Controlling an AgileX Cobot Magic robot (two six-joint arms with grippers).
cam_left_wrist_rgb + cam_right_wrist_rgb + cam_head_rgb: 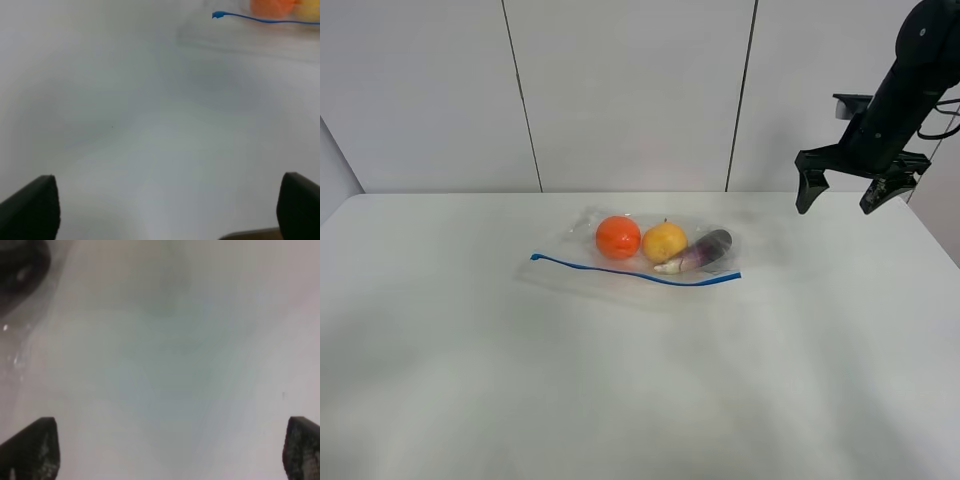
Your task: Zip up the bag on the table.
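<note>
Two tools are mine. My right tool (848,191) hangs in the air above the far right part of the tabletop (620,400), its jaws spread wide and holding nothing. My left tool (170,210) shows only in its wrist view, also spread wide and empty, high over bare tabletop. The bag (635,255) lies flat around the middle of the tabletop, towards the far side, well apart from the right tool. Its blue zipper strip (635,270) runs along the near edge. Inside sit an orange (618,237), a yellow fruit (665,242), perhaps a lemon, and a purple eggplant (700,252), left to right.
</note>
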